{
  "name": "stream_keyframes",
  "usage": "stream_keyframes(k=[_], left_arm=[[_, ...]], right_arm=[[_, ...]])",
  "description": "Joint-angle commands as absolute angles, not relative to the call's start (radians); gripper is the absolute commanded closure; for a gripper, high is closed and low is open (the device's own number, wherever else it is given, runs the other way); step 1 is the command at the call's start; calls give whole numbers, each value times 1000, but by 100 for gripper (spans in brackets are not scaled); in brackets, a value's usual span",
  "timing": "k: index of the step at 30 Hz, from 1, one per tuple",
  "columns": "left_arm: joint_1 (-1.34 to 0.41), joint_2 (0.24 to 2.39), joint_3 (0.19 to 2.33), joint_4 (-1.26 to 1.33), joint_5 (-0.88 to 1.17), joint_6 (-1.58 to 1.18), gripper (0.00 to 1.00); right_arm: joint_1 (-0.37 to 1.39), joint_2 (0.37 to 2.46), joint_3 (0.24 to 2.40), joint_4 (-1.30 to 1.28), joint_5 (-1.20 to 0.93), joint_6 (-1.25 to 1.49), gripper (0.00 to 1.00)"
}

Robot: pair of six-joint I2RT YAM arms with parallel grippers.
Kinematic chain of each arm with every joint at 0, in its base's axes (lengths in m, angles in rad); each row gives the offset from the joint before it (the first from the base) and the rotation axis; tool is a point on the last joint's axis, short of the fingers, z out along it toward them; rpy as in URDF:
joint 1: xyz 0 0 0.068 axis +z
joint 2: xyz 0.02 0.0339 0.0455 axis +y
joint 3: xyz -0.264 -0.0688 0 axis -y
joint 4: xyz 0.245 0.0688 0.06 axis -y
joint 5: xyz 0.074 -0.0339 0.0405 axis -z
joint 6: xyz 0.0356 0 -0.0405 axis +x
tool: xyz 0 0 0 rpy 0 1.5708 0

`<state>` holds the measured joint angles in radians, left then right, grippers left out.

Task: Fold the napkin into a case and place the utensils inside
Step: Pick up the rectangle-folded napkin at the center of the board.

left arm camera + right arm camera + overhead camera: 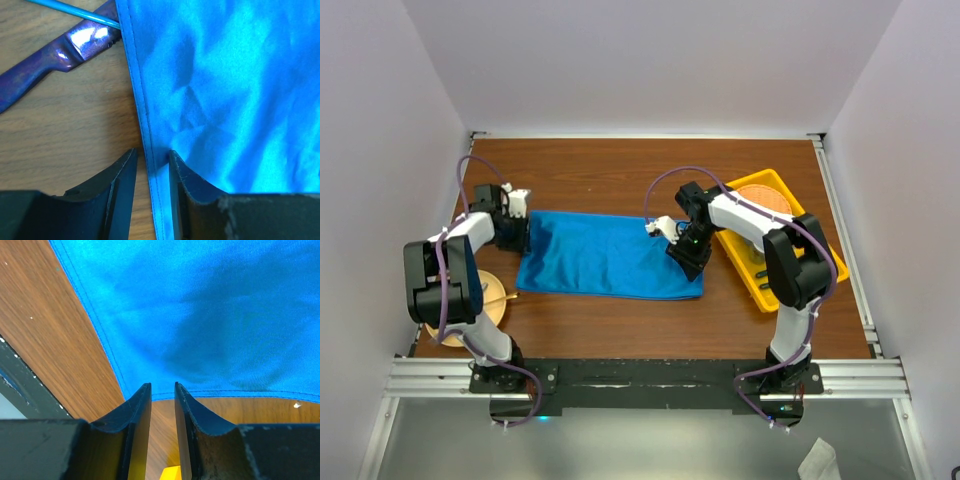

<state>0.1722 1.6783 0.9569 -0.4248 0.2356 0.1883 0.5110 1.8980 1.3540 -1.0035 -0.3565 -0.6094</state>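
Note:
The napkin (610, 257) lies flat on the table as a wide bright blue rectangle. My left gripper (523, 236) is at its left edge. In the left wrist view its jaws (152, 152) stand slightly apart astride the stitched hem of the napkin (225, 90), with wood showing beside the hem. The purple utensil (55, 55) and the thin blue one (75, 10) lie on the wood by the cloth's corner, running under its edge. My right gripper (686, 257) is at the right edge. Its jaws (162, 386) are slightly apart, tips at the hem of the napkin (200, 315).
A yellow tray (735, 243) holding an orange plate (766, 197) stands right of the napkin, close behind the right gripper; a corner shows in the right wrist view (170, 473). A round wooden plate (492, 300) with a gold utensil lies at the front left.

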Motion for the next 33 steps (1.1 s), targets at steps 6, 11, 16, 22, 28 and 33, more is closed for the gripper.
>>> stream_keyframes(k=[6, 11, 16, 22, 28, 33], left_arm=[[115, 1727, 916, -390, 186, 164, 72], [84, 1732, 916, -396, 156, 175, 72], [60, 1749, 926, -414, 144, 184, 85], [51, 1761, 962, -449, 160, 176, 100], [52, 1674, 1026, -488, 212, 179, 100], [38, 1608, 1078, -525, 290, 176, 100]], right_arm=[[511, 1911, 1347, -976, -333, -591, 71], [509, 1916, 1338, -960, -327, -569, 72], [511, 1924, 1324, -943, -313, -554, 72], [511, 1937, 1327, -940, -302, -543, 73], [511, 1940, 1328, -942, -298, -542, 73], [511, 1944, 1328, -940, -298, -540, 73]])
